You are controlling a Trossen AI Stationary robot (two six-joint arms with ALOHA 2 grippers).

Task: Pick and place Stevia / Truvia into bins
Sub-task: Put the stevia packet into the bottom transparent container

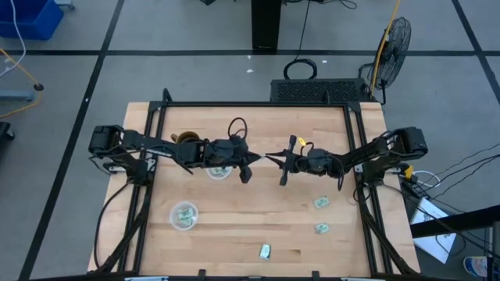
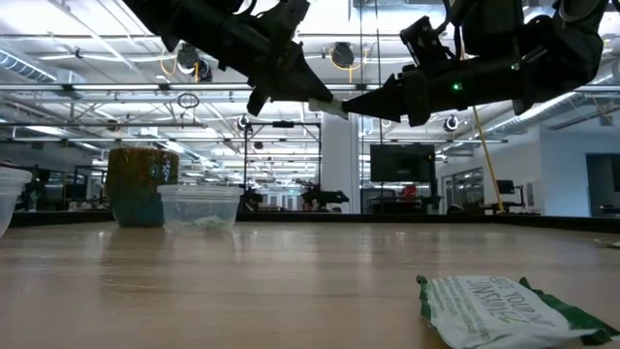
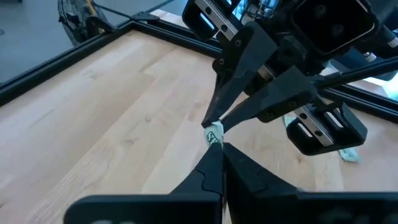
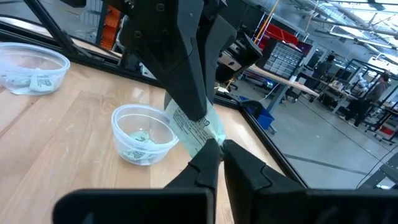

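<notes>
both grippers meet in the air above the middle of the table [image 1: 234, 226], each pinching the same sachet [image 3: 214, 135] between them: the left gripper [image 1: 258, 159] and the right gripper [image 1: 273, 158] tip to tip. three more sachets [image 1: 321, 202] lie flat on the wood near the right arm's side. a brown mug [image 2: 141, 184] stands behind one clear cup [image 2: 199, 206], which holds sachets; a second cup [image 1: 184, 215] nearer the front also holds some.
</notes>
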